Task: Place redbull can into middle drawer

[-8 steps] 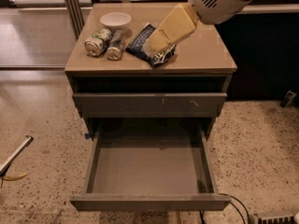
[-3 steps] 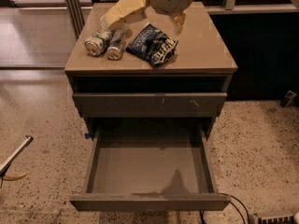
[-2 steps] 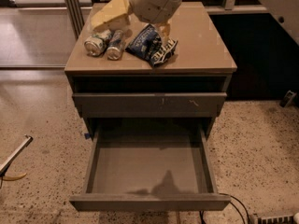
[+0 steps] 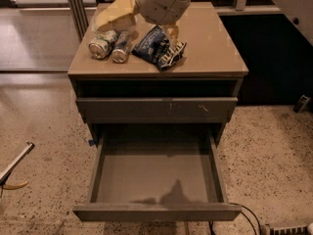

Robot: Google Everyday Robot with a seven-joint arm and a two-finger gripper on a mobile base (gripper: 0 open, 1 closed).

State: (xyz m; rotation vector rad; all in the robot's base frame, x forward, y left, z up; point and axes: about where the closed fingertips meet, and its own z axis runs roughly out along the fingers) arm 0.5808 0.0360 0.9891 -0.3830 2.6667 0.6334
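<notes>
Gripper point(image 4: 110, 17) has slid further left, now hovering at 11 o'clock just above the redbull can point(image 4: 121, 47); can't tell its grip. Drawer point(image 4: 146, 173) hangs open at 6.

Dim, blurry; shadow in middle drawer point(image 4: 146, 168), gripper point(image 4: 103, 21) nr redbull can point(image 4: 121, 47).

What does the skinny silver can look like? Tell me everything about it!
The slim can is silver-grey metal, lying on its side on the cabinet top, its end facing us. It lies close beside the fatter can, with the snack bag on its other side. The gripper hovers just above; nothing holds it.
</notes>
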